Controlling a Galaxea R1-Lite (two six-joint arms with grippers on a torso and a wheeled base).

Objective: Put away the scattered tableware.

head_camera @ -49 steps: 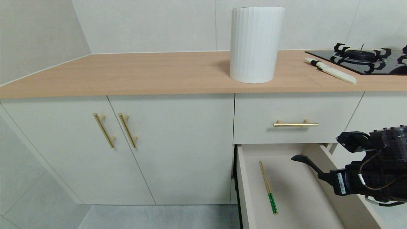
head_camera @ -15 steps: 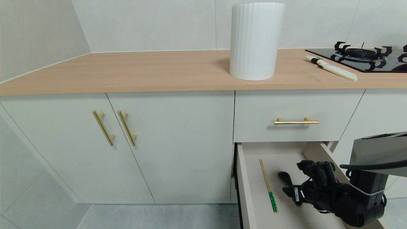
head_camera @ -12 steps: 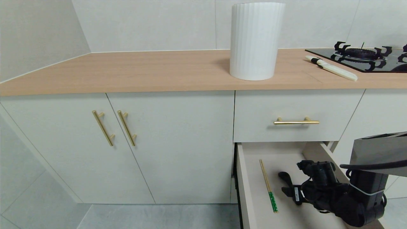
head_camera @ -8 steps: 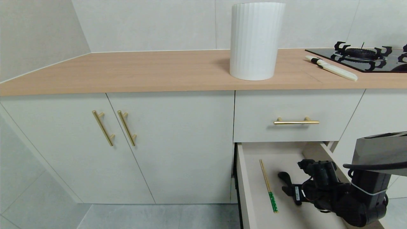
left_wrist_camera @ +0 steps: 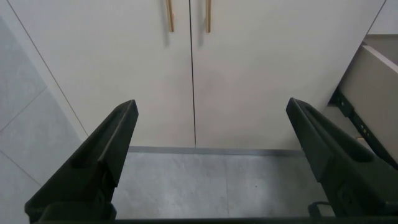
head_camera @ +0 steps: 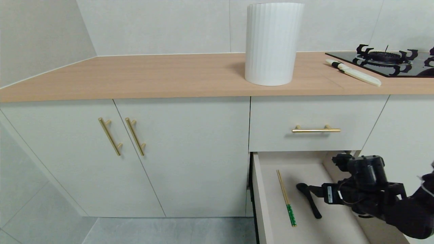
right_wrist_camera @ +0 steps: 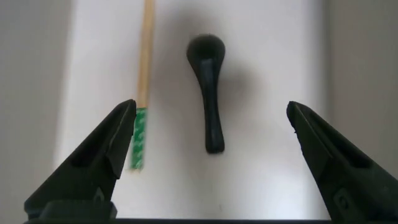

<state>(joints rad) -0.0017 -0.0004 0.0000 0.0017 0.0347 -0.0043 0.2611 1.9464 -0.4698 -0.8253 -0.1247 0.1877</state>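
Observation:
A black spoon (head_camera: 308,200) lies flat on the floor of the open lower drawer (head_camera: 260,189), to the right of a pair of wooden chopsticks (head_camera: 285,198) with green ends. My right gripper (head_camera: 321,191) hovers open just above and to the right of the spoon, touching nothing. From the right wrist, the spoon (right_wrist_camera: 209,99) and chopsticks (right_wrist_camera: 144,87) lie side by side below my open right gripper (right_wrist_camera: 211,112). A cream-bladed knife (head_camera: 352,74) rests on the countertop by the stove. My left gripper (left_wrist_camera: 211,107) is open and empty, low in front of the cabinet doors.
A tall white ribbed container (head_camera: 273,44) stands on the wooden countertop (head_camera: 152,76). A black gas stove (head_camera: 386,62) is at the far right. The upper drawer with a gold handle (head_camera: 316,130) is closed. Two closed cabinet doors (head_camera: 135,152) lie to the left.
My right gripper lowered the black spoon into the drawer, let it go, and has drawn back up and to the right. The spoon now lies on the drawer floor.

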